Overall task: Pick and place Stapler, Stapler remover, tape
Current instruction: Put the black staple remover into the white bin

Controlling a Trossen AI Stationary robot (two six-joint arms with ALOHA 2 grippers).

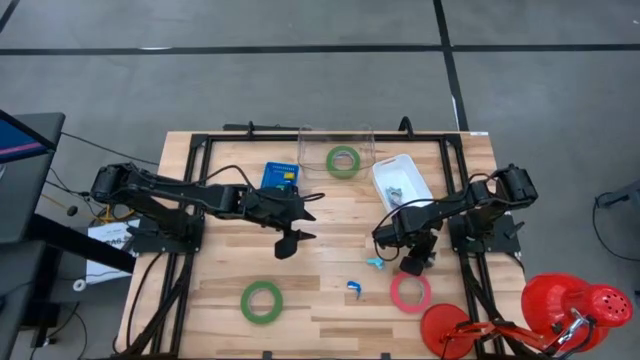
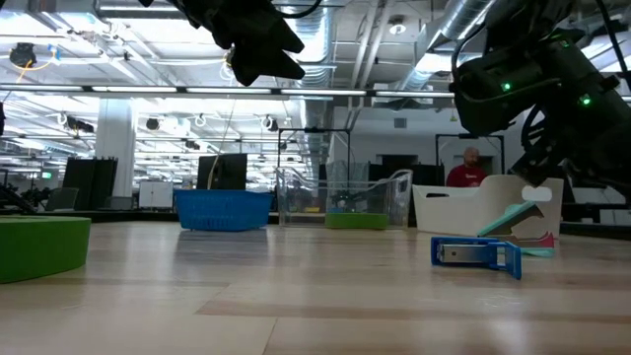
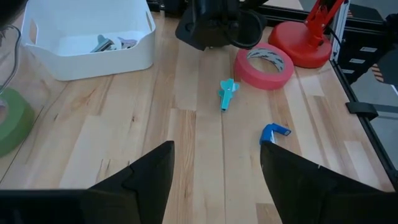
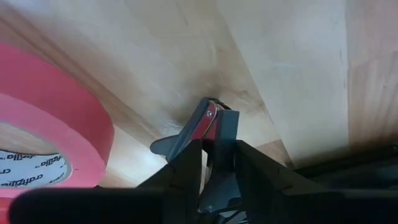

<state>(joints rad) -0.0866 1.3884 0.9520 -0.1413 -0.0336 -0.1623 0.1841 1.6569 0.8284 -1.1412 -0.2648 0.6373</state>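
Right gripper (image 4: 214,158) is down on the wooden tabletop (image 1: 330,215), jaws narrowed around a small grey-and-red staple remover (image 4: 202,124) beside the pinkish-red tape roll (image 4: 43,124). Left gripper (image 3: 214,171) hovers wide, farther off.

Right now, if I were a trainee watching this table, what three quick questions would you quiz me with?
1. Fill in: the left claw hangs above the middle of the table with its fingers ____.
2. Which claw is closed on a small dark item beside the pinkish-red tape? A: left. B: right.
3. True or false: all three tape rolls sit inside the clear container.

Key:
1. Open.
2. B, the right claw.
3. False. Only one green tape is in it. The other green tape and the pinkish-red one lie on the tabletop.
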